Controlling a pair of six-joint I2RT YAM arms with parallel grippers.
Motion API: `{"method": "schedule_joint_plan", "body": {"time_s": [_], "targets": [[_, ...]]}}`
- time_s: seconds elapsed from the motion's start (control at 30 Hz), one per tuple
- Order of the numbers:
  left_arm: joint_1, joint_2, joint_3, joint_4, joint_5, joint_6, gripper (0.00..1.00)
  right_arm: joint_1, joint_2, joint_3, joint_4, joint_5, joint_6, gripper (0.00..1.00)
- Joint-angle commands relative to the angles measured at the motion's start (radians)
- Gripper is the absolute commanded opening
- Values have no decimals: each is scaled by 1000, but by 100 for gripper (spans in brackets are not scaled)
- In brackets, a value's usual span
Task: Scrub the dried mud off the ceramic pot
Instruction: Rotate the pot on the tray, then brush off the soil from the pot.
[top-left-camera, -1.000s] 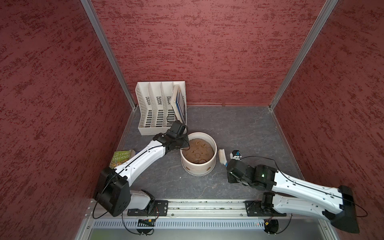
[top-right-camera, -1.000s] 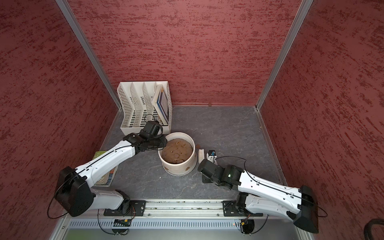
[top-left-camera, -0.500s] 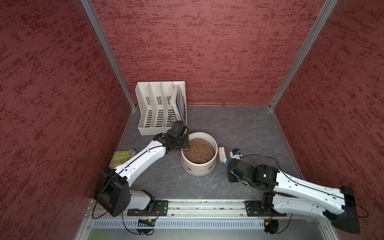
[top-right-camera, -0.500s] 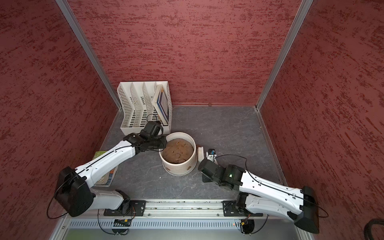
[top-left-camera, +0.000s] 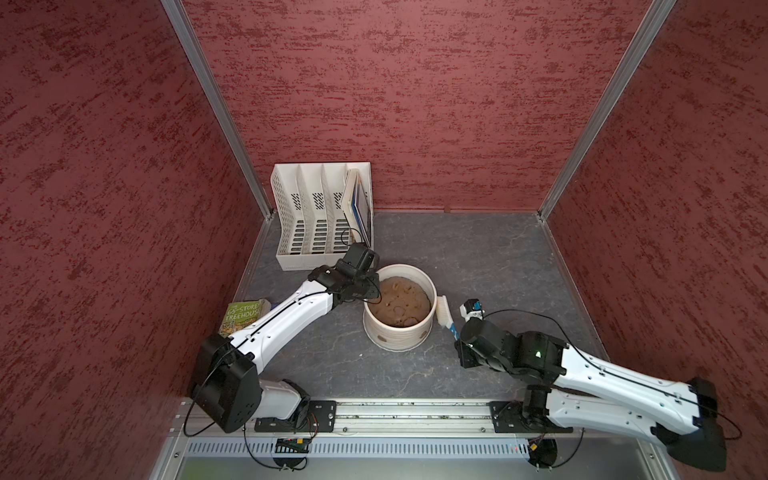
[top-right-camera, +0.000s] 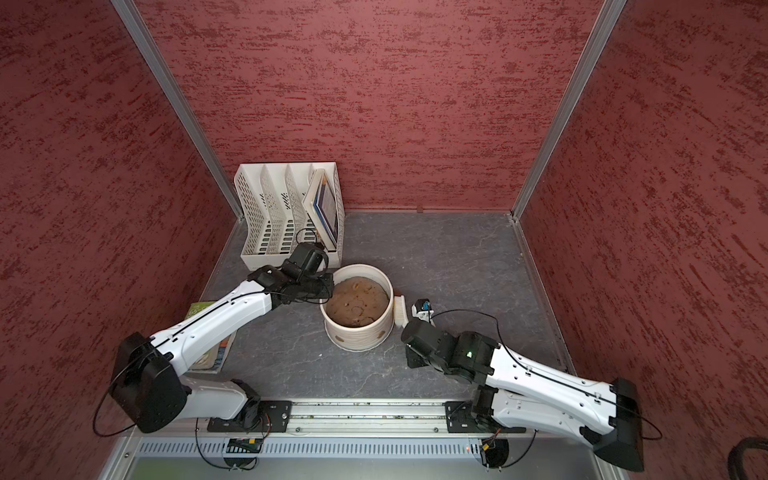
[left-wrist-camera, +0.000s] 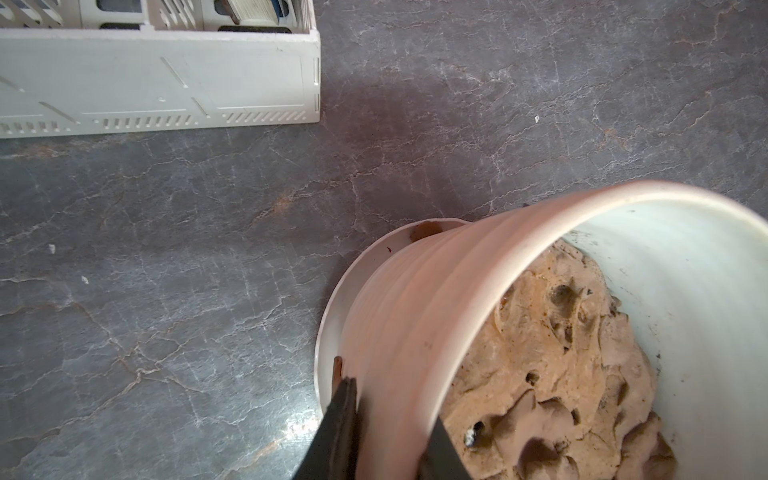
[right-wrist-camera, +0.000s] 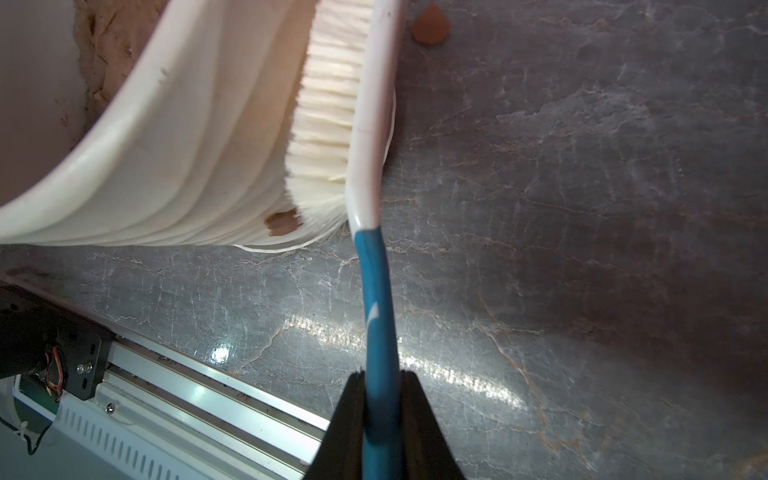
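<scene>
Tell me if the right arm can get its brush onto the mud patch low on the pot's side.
Probably yes. The right claw is shut on the brush, whose bristles lie against the pot wall, and the mud patch sits just past their near end with nothing between.

So the ceramic pot (top-left-camera: 395, 338) is sitting in the middle of the table (top-left-camera: 478, 257) with a mound (top-left-camera: 399, 301) lying in it. A file rack (top-left-camera: 320, 216) is standing behind it to the left, a book (top-left-camera: 243, 316) is lying off to its left, and a brush (top-left-camera: 442, 311) is touching its right side.
</scene>
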Motion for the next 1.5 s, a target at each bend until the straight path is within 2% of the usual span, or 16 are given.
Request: {"method": "schedule_joint_plan", "body": {"time_s": [0.0,0.23,0.5,0.87,1.17,1.37,1.47], "targets": [[-12,12,39,58,82,-66,0,13,8,-2,88,-52,-35,0],[-26,15,38,63,88,-52,0,13,126,31,114,-79,-37,0],[-35,11,37,57,87,-40,0,-40,248,52,5,-48,19,0],[-32,-12,18,44,69,-33,0,-196,242,-37,-54,-62,44,0],[-17,-70,-20,-25,34,-49,0,-215,184,-37,-114,-28,61,0],[-9,-147,-102,-70,7,-178,0,-213,89,-43,-82,-30,55,0],[-41,-177,-143,-43,16,-273,0,-212,67,-47,-64,-37,58,0]]}}
